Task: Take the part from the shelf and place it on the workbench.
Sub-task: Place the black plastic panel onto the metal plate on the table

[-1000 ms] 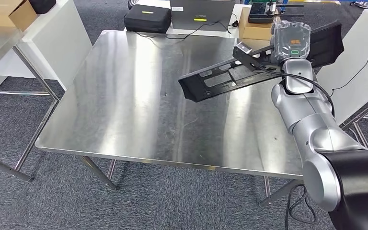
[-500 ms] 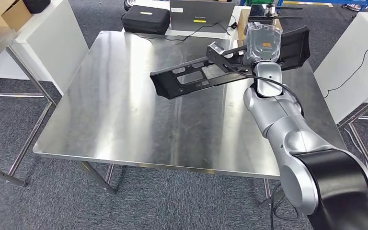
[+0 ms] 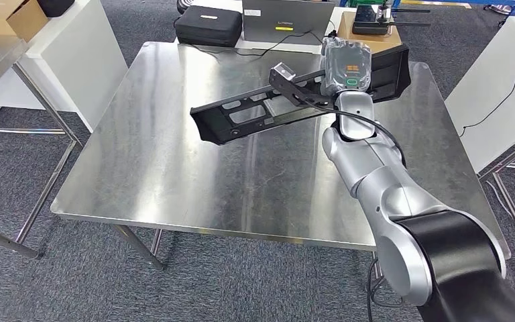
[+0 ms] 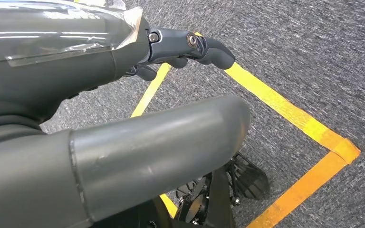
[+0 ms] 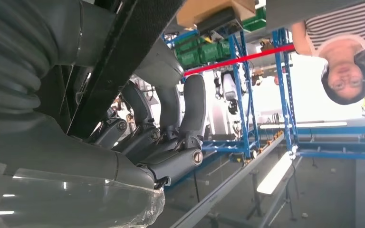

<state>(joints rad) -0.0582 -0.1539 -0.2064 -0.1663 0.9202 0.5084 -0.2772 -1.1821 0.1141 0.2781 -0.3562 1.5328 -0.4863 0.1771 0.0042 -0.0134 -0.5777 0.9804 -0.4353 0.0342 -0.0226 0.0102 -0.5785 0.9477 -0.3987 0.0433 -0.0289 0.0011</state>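
Note:
In the head view my right hand (image 3: 347, 64), wrapped in a clear plastic cover, grips a long black part (image 3: 255, 114) with cut-outs. The part hangs tilted above the steel workbench (image 3: 174, 168), with its free end pointing left over the middle. The right wrist view shows dark fingers (image 5: 171, 118) curled around the black part (image 5: 123, 52). My left hand (image 4: 180, 47) hangs over grey carpet with yellow tape lines and holds nothing, its fingers apart from the thumb.
Behind the workbench's far edge stand a laptop (image 3: 285, 17), a black case (image 3: 208, 27) and a cardboard box (image 3: 369, 39). White tables flank it left (image 3: 74, 54) and right (image 3: 503, 74). A person in a striped top (image 5: 342, 38) stands by blue shelving.
My right arm has carried the black part leftward, from the workbench's right side to over its middle. The hand's grip on the part is unchanged.

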